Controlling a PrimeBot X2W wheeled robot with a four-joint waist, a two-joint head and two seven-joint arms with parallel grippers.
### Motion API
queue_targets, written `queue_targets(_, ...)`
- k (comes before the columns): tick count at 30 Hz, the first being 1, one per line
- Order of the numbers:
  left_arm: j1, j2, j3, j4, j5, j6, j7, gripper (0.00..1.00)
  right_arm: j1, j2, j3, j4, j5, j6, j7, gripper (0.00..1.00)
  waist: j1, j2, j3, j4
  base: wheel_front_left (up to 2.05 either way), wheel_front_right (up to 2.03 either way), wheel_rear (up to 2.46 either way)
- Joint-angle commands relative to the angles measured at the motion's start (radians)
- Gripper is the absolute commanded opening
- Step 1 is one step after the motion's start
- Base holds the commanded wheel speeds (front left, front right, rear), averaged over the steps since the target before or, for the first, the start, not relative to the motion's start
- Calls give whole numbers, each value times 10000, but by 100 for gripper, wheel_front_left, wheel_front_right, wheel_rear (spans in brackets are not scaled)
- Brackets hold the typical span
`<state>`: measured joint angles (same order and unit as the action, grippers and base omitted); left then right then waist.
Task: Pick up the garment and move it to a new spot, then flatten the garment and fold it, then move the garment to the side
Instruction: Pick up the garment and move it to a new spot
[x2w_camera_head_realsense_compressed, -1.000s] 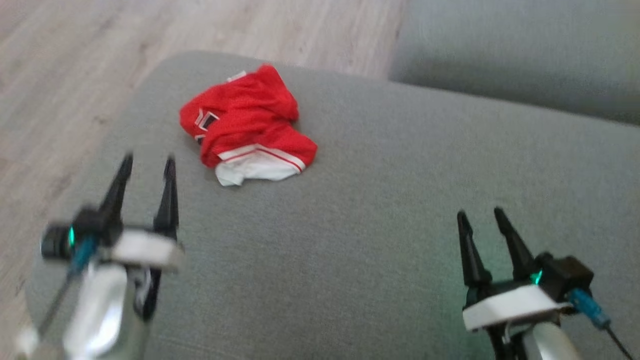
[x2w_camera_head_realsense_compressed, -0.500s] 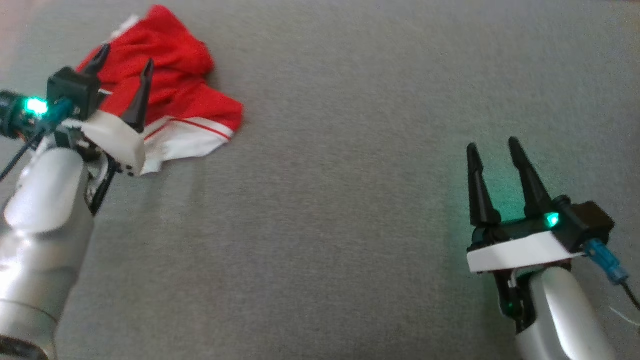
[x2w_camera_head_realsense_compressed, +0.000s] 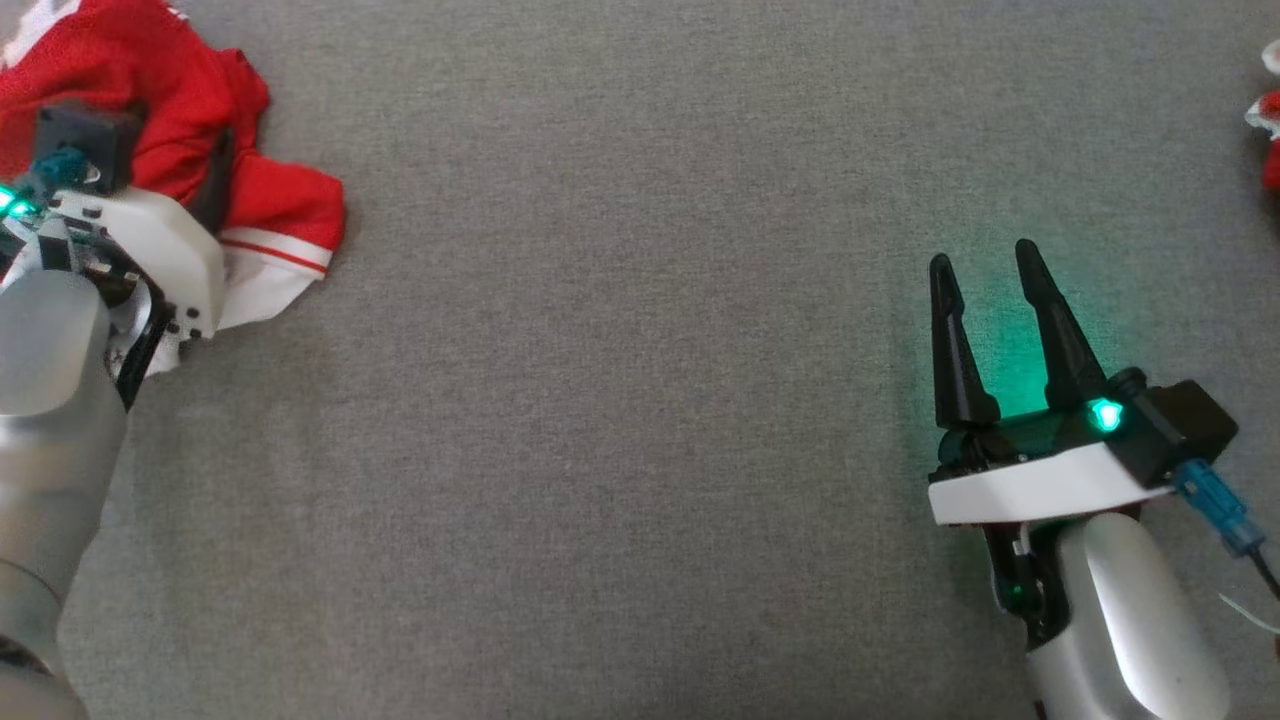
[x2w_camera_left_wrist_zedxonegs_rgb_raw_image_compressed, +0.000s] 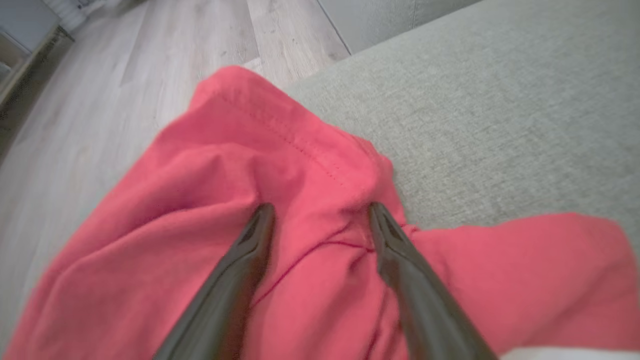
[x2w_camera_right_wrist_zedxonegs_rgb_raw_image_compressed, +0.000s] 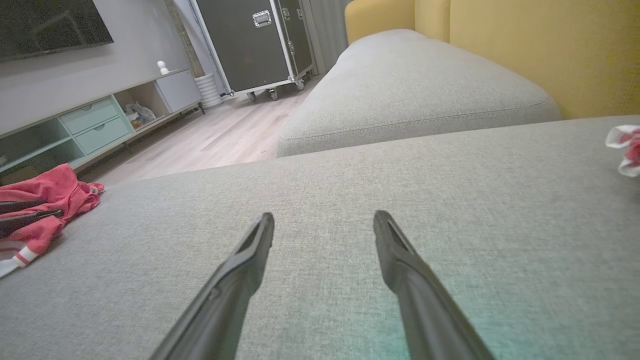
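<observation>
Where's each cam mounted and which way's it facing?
Head view: on the head, looking down at the grey cushion; shows left forearm, right gripper.
Left wrist view: at the wrist, along the open left gripper onto the red garment.
Right wrist view: at the wrist, along the right gripper across the cushion.
All share the garment.

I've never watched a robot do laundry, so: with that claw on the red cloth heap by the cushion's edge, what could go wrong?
1. The open left gripper straddles one fold of the crumpled red garment with white trim; closing may pinch only a thin layer that slips on lifting.
2. The garment lies near the edge of the grey fabric cushion, pale wooden floor beyond; a nudge might push it off.
</observation>
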<state>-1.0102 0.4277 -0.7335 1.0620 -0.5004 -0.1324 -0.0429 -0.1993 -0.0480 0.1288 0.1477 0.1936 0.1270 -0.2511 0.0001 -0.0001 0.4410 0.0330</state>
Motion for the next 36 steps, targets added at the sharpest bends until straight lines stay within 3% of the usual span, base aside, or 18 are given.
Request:
queue_targets(1, -409, 514, 50, -70, -262, 18, 140, 26, -242, -22, 236, -363, 40, 37, -107, 100, -1, 1, 22, -32, 0, 0, 0)
queue_targets(2, -402, 515, -104, -113, -417, 18, 198, 0, -259, -22, 223, -361, 38, 37, -107, 100, -1, 1, 16, -37, 0, 0, 0)
queue_targets(6, -467, 595, -298, -302, -922, 18, -157, 0, -272, -22, 213, -338, 53, 37, -107, 100, -1, 1, -90, -34, 0, 0, 0)
queue_targets(13, -915, 613, 19, -705, -1088, 58, -2123, 0, -161, -22, 251, -157, 169, 37, -107, 100, -1, 1, -833, 10, 0, 0, 0)
queue_targets(19, -173, 482, 1802, -3970, -394, 573, -2185, 0, 23, -22, 276, 30, 250, 37, -107, 100, -1, 1, -1704, 95, 0, 0, 0)
queue_targets(22, 679, 142, 2470, -5335, 38, 619, -2186, 0, 131, -22, 341, 114, 328, 37, -107, 100, -1, 1, -2109, 82, 0, 0, 0)
queue_targets(26, 1550, -404, 2639, -6394, 525, 458, -2187, 0, 289, -22, 462, 205, 444, 37, -107, 100, -1, 1, -2489, -10, 0, 0, 0)
queue_targets(36, 2048, -1830, 1698, -6569, 1095, 163, -2188, 0, 232, -22, 779, 71, 680, 37, -107, 100, -1, 1, -2485, -988, 0, 0, 0)
